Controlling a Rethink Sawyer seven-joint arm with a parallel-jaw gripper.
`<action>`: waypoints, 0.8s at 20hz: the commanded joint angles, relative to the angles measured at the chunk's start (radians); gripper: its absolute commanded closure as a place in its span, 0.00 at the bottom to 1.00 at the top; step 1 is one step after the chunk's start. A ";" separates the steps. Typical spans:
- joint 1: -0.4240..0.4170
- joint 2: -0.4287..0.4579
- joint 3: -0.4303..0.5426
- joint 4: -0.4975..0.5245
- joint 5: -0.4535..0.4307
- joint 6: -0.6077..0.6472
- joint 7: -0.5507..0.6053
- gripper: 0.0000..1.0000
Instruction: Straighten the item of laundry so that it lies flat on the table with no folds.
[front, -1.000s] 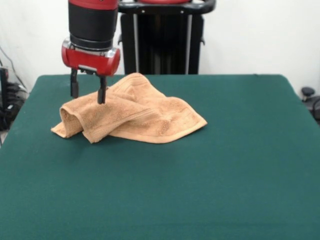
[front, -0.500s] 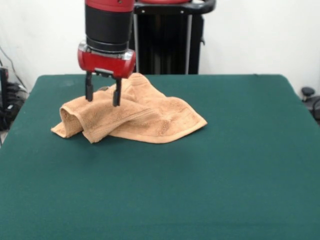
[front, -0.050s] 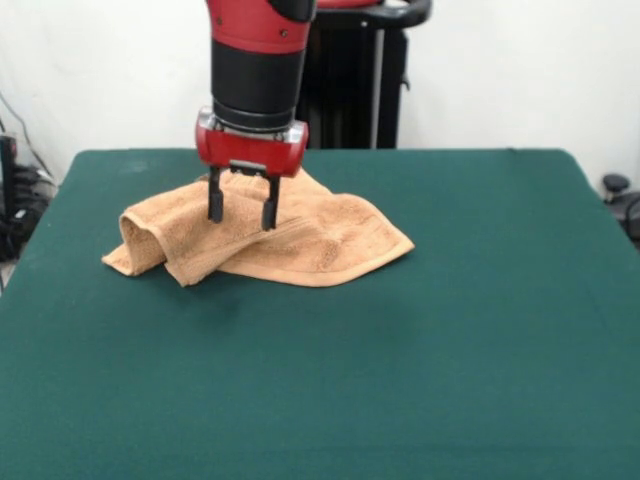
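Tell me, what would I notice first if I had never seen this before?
Probably the big red and black robot arm coming down from above, its pincer open over the crumpled orange towel. The towel lies bunched and folded toward the back left of the wide green table.

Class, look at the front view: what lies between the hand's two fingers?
In the front view, the open hand frames only the towel's rumpled orange-tan cloth behind its fingers; nothing else sits in that gap.

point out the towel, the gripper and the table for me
towel (front, -0.050s: 330, 240): front view, on its flat right part
gripper (front, -0.050s: 241, 215): front view, midway between its open fingertips
table (front, -0.050s: 420, 350): front view, bare green cloth
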 joint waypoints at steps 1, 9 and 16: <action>0.036 0.089 0.018 -0.021 0.049 0.060 0.169 0.00; 0.050 0.120 0.006 -0.036 0.053 0.031 0.190 0.00; 0.044 0.159 0.008 -0.033 0.047 -0.020 0.191 0.00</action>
